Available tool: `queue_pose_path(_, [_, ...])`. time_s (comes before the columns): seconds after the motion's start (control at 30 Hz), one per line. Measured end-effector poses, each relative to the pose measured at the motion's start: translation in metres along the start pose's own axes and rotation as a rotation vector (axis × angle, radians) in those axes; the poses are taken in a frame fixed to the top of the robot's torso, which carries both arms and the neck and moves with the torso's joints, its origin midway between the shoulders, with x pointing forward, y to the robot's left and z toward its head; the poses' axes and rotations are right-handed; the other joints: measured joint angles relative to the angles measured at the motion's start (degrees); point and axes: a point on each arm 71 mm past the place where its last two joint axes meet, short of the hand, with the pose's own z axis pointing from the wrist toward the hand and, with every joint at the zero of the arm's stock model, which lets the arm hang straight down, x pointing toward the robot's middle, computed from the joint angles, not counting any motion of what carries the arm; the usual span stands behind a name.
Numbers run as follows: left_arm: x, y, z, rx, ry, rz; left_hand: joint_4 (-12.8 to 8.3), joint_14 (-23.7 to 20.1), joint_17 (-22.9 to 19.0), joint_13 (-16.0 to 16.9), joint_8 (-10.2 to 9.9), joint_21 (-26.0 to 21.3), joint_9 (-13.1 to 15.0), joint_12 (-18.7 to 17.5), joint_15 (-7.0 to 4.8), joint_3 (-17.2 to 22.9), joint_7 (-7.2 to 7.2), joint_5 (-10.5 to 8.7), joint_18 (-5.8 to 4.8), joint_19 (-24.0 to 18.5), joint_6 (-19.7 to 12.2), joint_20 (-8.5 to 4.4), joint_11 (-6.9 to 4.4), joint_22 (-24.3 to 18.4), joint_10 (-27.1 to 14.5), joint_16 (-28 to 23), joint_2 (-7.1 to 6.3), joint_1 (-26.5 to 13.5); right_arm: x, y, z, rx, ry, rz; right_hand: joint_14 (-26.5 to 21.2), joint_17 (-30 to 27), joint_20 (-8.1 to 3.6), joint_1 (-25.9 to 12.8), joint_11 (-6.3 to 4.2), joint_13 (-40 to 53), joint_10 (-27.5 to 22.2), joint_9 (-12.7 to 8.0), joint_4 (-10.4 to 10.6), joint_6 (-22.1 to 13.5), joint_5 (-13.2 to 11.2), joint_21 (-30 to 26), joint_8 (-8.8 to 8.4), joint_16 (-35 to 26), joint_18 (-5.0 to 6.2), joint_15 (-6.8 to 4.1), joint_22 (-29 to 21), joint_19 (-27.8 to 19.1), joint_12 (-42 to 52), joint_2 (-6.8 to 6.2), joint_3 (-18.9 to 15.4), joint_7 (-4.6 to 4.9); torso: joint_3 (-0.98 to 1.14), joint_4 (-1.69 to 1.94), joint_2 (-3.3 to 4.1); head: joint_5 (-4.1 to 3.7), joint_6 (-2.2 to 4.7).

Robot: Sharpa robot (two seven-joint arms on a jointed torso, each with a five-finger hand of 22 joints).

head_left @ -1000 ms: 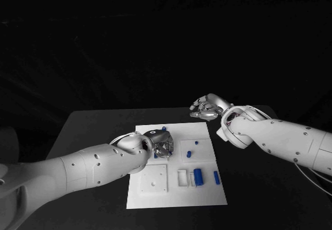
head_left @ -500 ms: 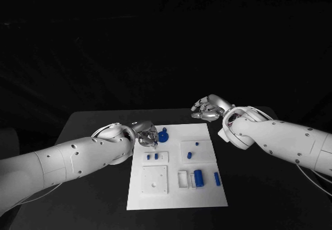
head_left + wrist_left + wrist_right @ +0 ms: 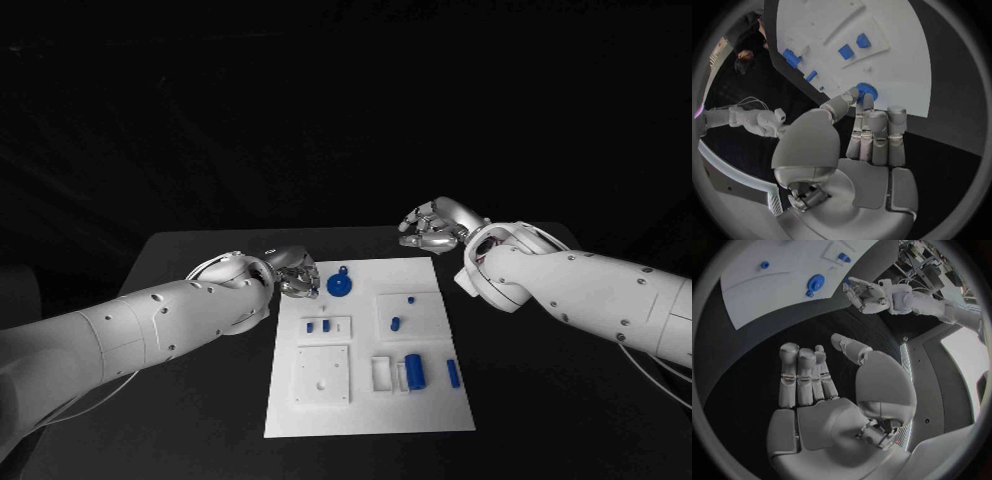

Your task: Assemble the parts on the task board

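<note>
The white task board [image 3: 368,405] lies in the middle of the table. A round blue part [image 3: 340,283] rests near its far left corner. My left hand [image 3: 296,275] hovers at the board's far left edge, fingers nearly closed, their tips just beside the round blue part [image 3: 866,91] and seemingly holding a small blue piece. Two small blue pieces [image 3: 317,326] sit in a recess in front of it. More blue parts lie further right: a small peg [image 3: 410,299], an oval piece [image 3: 394,323], a cylinder [image 3: 413,369] and a bar [image 3: 451,371]. My right hand [image 3: 433,225] hangs open past the far right corner.
A white square plate [image 3: 322,373] and a white block [image 3: 381,372] sit on the board's near half. Black table [image 3: 188,260] surrounds the board on every side. From the right wrist, the left hand [image 3: 864,292] appears next to the round part [image 3: 815,281].
My left hand has drawn back from over the board's middle to its far left edge, uncovering the round blue part and the two small pieces. The right hand has stayed put.
</note>
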Motion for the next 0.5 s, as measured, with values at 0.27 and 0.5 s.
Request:
queue_pose_path(0.27, [0.009,0.008,0.004,-0.017,0.009,0.003,0.0,0.0,-0.1,0.0,0.0,0.0,0.0,-0.2,0.01,0.0,-0.01,0.21,-0.05,-0.1,0.0,-0.07,0.0,0.0,0.0,0.0,0.02,0.1,0.001,0.001,0.0,-0.002,0.001,0.0,0.0,-0.1,0.0,0.0,0.0,-0.1,0.0,0.0,0.0,0.0,0.0,0.0,0.0,0.0,-0.01,0.0,0.0,0.0,0.0,0.0,0.0,-0.02,0.03,-0.13,0.03,0.07,-0.2])
queue_pose_path(0.5, [0.015,0.005,0.005,-0.004,0.022,0.003,0.1,0.1,-0.1,0.0,0.1,0.0,-0.1,-0.2,0.08,0.1,-0.03,0.22,-0.06,-0.1,0.0,-0.06,0.0,0.0,0.0,0.0,0.25,0.1,0.001,0.001,0.0,-0.001,0.001,0.0,0.0,-0.1,0.0,0.0,0.0,-0.1,0.0,0.0,0.0,0.1,0.0,0.0,0.0,0.0,0.0,0.0,0.0,0.0,0.0,0.0,0.0,-0.01,0.1,-0.12,0.03,0.05,-0.37])
